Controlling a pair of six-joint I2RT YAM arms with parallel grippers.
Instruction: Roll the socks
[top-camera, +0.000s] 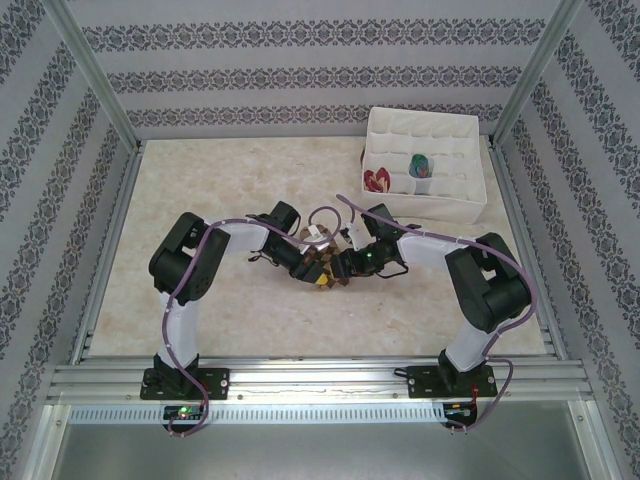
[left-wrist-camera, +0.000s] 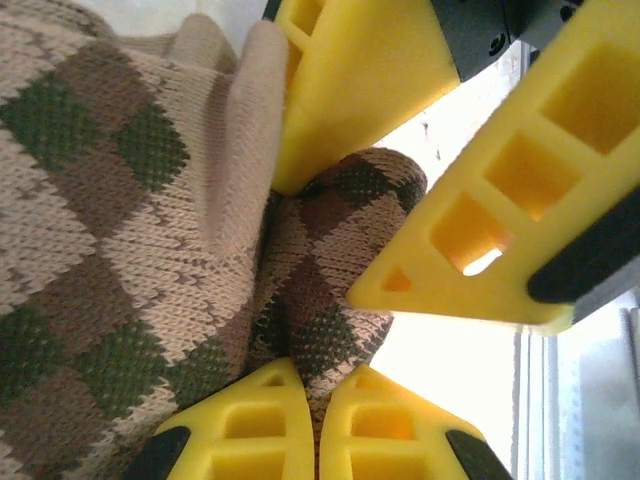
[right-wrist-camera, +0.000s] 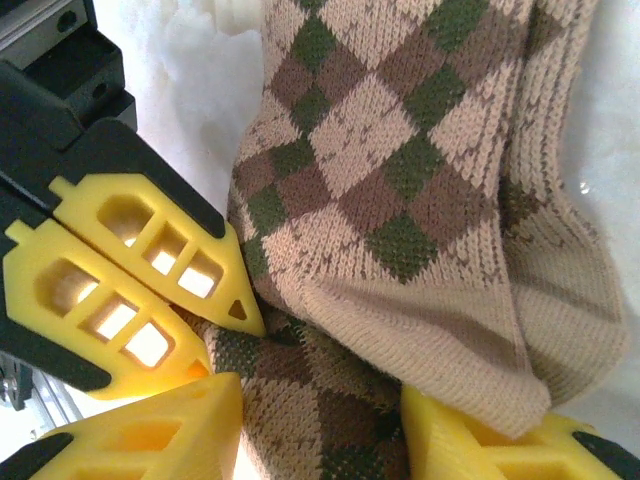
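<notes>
The brown and tan diamond sock (right-wrist-camera: 400, 170) lies bunched up in the middle of the pale surface (top-camera: 200, 190), right where the two arms meet. The left claw (left-wrist-camera: 325, 375) is pinched nearly all the way together, and a bit of the sock is squeezed between its yellow tips. The right claw (right-wrist-camera: 322, 395) is wider. A thick fold of the sock sits between its two yellow fingers, and both fingers touch the cloth, but it is not yet holding the sock. The two claws are very close, tip by tip, on the same end of the sock. Far off at the back right stands a white box (top-camera: 470, 205) with many little rooms. A peach and red sock roll (top-camera: 378, 181) sits in one room, and a stripy sock roll (top-camera: 421, 165) sits in a room near it.
</notes>
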